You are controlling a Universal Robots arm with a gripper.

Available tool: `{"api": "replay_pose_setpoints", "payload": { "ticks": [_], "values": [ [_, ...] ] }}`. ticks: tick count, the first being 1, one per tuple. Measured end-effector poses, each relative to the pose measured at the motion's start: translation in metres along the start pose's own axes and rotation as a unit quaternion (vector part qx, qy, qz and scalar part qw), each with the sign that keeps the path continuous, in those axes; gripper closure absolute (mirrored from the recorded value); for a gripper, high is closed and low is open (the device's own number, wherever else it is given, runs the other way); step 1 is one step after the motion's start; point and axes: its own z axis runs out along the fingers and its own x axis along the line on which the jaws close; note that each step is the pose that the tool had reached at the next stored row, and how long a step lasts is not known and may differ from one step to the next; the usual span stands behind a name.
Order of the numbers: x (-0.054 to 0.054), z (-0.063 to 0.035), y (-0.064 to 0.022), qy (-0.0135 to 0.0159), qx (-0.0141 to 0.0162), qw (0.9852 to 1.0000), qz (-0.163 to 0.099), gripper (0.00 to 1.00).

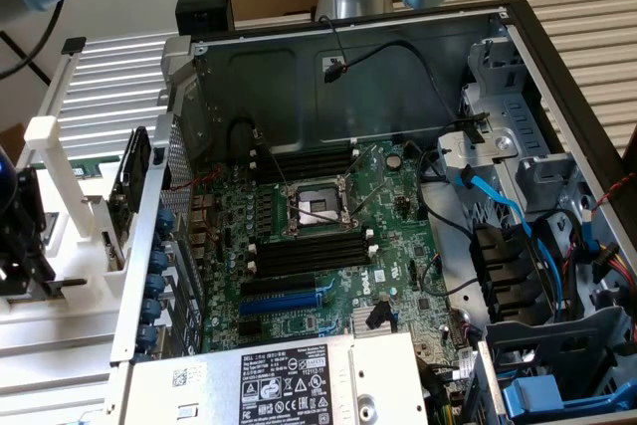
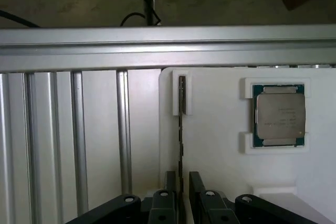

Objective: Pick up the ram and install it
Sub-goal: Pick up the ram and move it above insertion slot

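Jaws, narrowly open, straddle the ram (image 2: 181, 129) in the white holder (image 2: 220, 171), seemingly without touching.

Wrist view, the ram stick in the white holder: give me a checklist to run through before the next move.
1. Thin ram stick, seen edge-on, stands upright in the white plastic holder: ok.
2. Gripper centred, straddling the stick: ok.
3. Fingers closed on the stick: not ok, a gap shows on each side.
4. Square silver processor chip sits apart in its own pocket: ok.
5. Long black memory slots in the open computer case look empty: ok.
6. Stick's notch facing the right way for the slot: cannot tell.
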Motion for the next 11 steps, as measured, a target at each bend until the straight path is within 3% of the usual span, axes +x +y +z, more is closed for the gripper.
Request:
{"api": "replay_pose_setpoints", "payload": {
  "ticks": [6,11],
  "values": [
    [0.0000,0.0010,-0.0003,0.0000,-0.0003,1.0000,-0.002,0.75],
    [0.0000,0.0010,-0.0004,0.0000,-0.0006,1.0000,-0.002,0.88]
  ]
}}
